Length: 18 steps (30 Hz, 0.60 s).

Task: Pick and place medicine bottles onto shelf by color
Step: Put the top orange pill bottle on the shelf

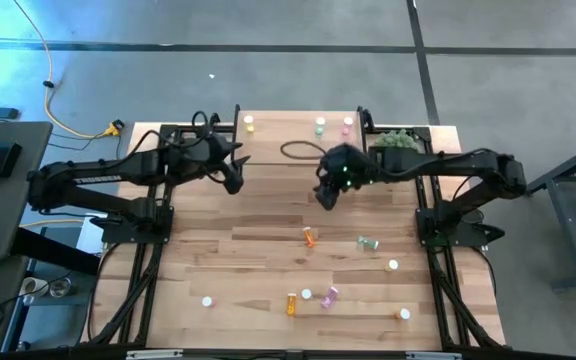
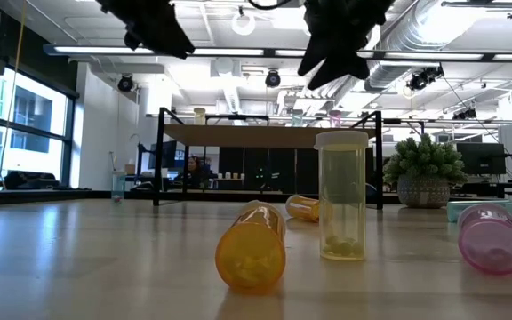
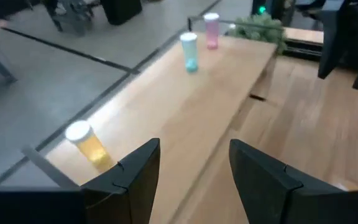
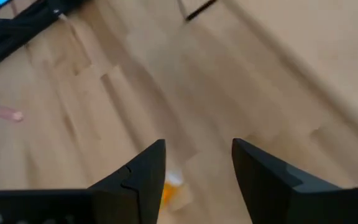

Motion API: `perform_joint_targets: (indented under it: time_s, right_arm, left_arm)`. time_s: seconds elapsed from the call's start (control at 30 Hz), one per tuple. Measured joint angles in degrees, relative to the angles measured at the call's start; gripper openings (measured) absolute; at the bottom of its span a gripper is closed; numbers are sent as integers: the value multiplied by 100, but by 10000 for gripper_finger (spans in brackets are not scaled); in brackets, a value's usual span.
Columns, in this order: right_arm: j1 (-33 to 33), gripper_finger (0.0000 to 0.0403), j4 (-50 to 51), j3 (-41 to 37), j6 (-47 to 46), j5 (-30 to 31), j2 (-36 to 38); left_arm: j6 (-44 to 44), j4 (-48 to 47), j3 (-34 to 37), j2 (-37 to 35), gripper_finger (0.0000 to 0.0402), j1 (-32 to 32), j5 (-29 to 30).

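Observation:
The shelf (image 1: 288, 135) stands at the table's far edge. On it stand a yellow medicine bottle (image 3: 89, 144), a green one (image 3: 189, 51) and a pink one (image 3: 211, 30), all upright on their bases. My left gripper (image 3: 194, 168) hovers open over the shelf's left front corner, empty. My right gripper (image 1: 326, 195) hangs open above the table in front of the shelf, slanting down, with an orange bottle (image 4: 169, 186) lying on the table below its fingers. More bottles lie or stand near the table's front, among them an orange one (image 2: 254, 249) and a pink one (image 2: 492, 236) on their sides.
A green plant ball in a pot (image 1: 396, 140) sits at the shelf's right end. A dark loop (image 1: 303, 150) of my right arm's cable hangs above the shelf board. A yellow bottle (image 2: 342, 196) stands upright near the front edge. Bare wood lies between the shelf and the scattered bottles.

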State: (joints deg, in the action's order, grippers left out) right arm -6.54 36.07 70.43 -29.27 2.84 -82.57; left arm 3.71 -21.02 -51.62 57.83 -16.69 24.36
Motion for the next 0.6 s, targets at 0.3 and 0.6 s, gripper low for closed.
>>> perform_joint_targets:
  time_s: [0.3,0.6]
  right_arm:
    - [692,217,145,-2,-1983,-133,-596]
    - [1089,216,0,-2,-3102,-497,-1421]
  left_arm:
    - [489,-579,0,-148,184,2,-763]
    - [916,-1255,0,-143,184,2,-1092]
